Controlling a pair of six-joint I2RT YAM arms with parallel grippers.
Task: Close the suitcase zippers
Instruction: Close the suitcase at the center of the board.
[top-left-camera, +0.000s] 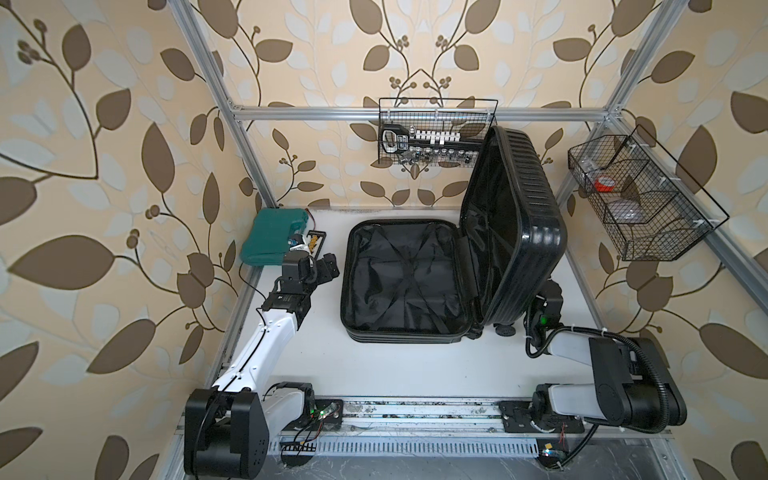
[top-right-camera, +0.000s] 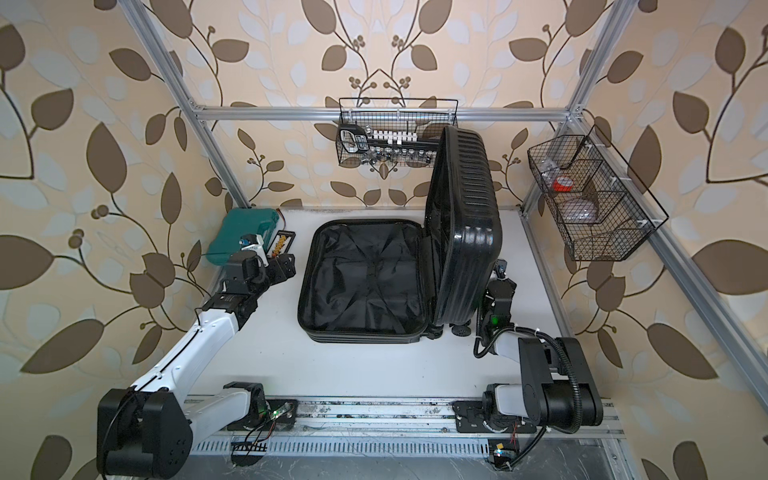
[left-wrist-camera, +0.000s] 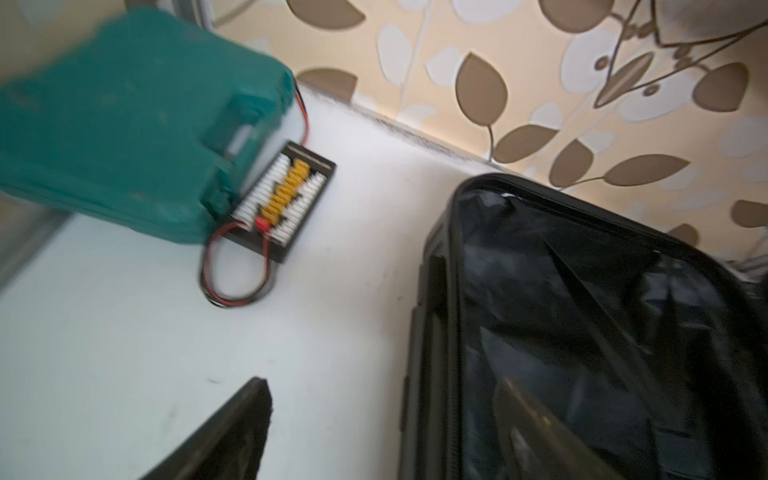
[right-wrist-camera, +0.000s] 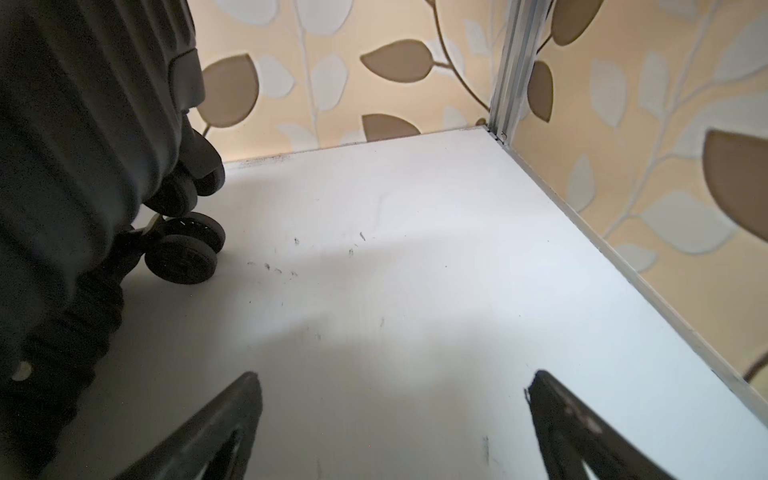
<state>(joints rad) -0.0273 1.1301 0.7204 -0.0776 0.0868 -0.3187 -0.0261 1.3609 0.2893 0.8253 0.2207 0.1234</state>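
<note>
Plainly, the suitcase (top-left-camera: 407, 282) is wide open: its lower half lies flat in the middle of the table (top-left-camera: 415, 365), black lining creased and facing up, while the glossy ribbed lid (top-left-camera: 528, 216) stands nearly upright on the hinge side. We see the zipper track (left-wrist-camera: 458, 299) running round the rim in the left wrist view, but we cannot make out any pull tabs.

The left gripper (left-wrist-camera: 382, 381) sits just beside the case's free edge, jaws apart and holding nothing, both fingers outside the case. The right gripper (right-wrist-camera: 394, 373) hangs behind the lid near the wheels (right-wrist-camera: 183, 257), jaws wide and empty.

We judge the lid the main hazard. Pushed hard, it could slam shut, or shove the case towards the teal tool case (top-left-camera: 272, 237). Loose lining could also jam the zipper.
</note>
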